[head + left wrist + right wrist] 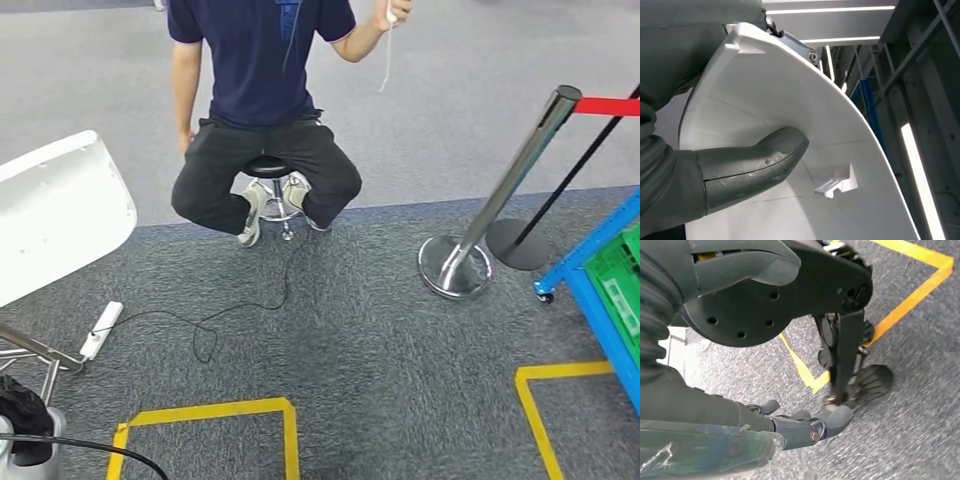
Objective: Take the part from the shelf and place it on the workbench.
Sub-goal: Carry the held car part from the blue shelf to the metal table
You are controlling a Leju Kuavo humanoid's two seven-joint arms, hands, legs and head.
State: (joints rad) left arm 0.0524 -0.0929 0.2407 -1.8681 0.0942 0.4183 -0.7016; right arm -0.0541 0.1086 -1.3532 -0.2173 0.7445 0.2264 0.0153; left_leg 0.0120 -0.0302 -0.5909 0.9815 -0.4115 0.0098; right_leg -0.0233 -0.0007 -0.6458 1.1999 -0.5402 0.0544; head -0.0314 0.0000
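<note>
While left hand (734, 170) grips part (764, 100) | person (260, 110), stanchion (483, 220) ahead | right hand (791, 427) empty, fingers apart

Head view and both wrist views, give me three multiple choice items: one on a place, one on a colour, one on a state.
1. Where does the white part show in the head view?
A. At the left edge
B. On the blue shelf
C. On the stool

2. What colour is the floor tape?
A. Red
B. Yellow
C. Green

3. What is the left hand doing?
A. Hanging empty
B. Holding a cable
C. Holding the white part

Answers:
1. A: the part juts in from the left, apart from the blue shelf at the right.
2. B: yellow outlines lie on the grey carpet.
3. C: the left wrist view shows the thumb pressed on the part's inner face.
</note>
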